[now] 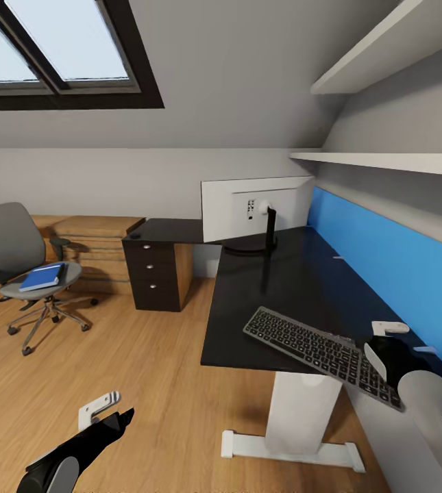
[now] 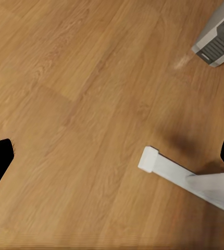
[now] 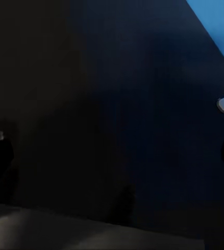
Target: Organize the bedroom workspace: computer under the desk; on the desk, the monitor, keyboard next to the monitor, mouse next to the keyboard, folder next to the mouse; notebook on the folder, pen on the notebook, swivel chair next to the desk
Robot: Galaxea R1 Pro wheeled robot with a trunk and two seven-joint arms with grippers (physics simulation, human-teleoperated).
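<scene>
Keyboard (image 1: 327,350) lies on your desk (image 1: 282,287) at lower right below the monitor (image 1: 256,208), right gripper (image 1: 385,342) spread beside it, left gripper (image 1: 104,411) open, while the folder (image 1: 42,276) waits on the swivel chair (image 1: 22,253) at left.

Head camera overlooks desk (image 1: 296,274) (from above); wrist cameras face floor (image 2: 81,104), desktop.

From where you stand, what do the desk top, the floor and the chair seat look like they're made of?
Desk top: likely a black laminate or painted board, smooth with a faint sheen. Floor: wood or wood-look planks, with visible grain and plank seams. Chair seat: grey, matte, possibly fabric or plastic; the render leaves it open.
</scene>
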